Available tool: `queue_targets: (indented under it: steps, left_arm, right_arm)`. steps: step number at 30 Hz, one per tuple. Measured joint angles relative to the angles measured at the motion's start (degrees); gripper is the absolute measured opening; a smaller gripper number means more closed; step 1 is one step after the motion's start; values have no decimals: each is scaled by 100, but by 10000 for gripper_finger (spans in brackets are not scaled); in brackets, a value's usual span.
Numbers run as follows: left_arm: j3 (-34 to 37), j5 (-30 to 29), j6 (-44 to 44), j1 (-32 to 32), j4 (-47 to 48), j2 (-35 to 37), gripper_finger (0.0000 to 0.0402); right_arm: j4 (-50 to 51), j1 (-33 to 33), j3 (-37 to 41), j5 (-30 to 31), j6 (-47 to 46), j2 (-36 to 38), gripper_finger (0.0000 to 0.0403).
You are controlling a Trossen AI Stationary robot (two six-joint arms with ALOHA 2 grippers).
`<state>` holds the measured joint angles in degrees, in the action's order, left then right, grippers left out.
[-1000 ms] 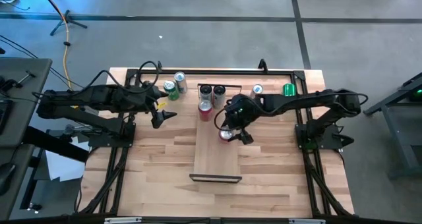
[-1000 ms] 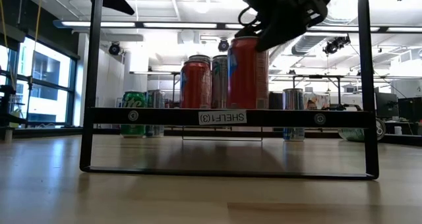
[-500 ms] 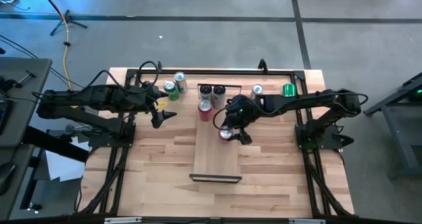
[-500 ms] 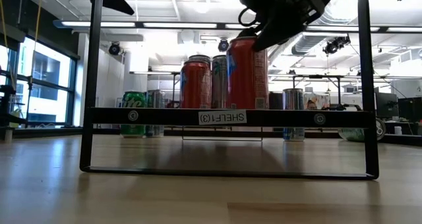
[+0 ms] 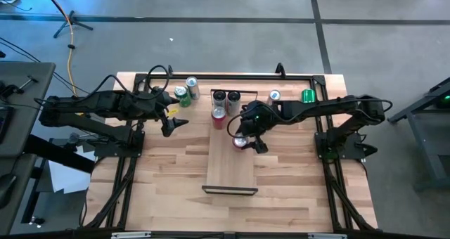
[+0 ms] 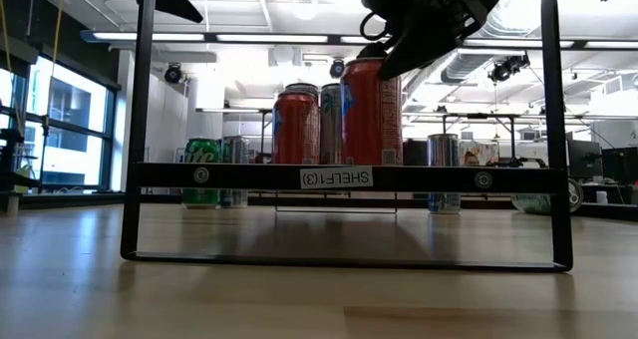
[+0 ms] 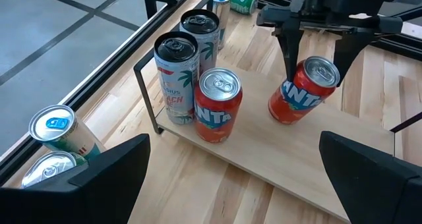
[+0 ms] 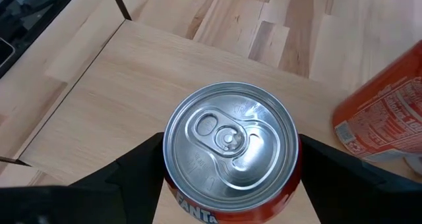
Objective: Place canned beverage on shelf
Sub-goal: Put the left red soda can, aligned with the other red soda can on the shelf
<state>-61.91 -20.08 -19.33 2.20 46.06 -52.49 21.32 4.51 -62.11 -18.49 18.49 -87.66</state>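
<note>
Right wrist view: orange Fanta can (image 8: 229, 140), silver top, tilted over shelf (image 8: 132, 92).

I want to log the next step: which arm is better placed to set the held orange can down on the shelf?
The right. Its gripper already grips the tilted orange can over the shelf. The left gripper waits open, off the board.

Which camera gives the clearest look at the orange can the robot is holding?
The left wrist view: it shows the held can tilted between the right gripper over the shelf, logo readable. The right wrist view shows only its top, the low view its side behind the frame, and the high view a small red spot.
</note>
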Motion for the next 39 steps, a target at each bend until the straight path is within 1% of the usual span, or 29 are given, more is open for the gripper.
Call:
queue_targets:
  steps: [6,23,26,33,35,39]
  left_arm:
    - [0,0,0,0,0,0,397]
    - [0,0,-9,0,-1,0,397]
    - [0,0,-11,0,-2,0,397]
    - [0,0,-13,-1,-2,0,397]
    - [0,-1,-13,-2,-2,0,397]
    - [0,0,-13,0,-2,0,397]
  right_arm:
    - [-20,-4,2,7,106,-2,291]
    - [-57,-4,9,5,-44,-4,294]
    - [-57,-4,9,4,-44,-4,312]
    - [-77,-4,9,5,-16,-4,389]
    - [-73,-4,9,98,-20,-4,395]
    - [-21,-2,-14,154,-1,-4,394]
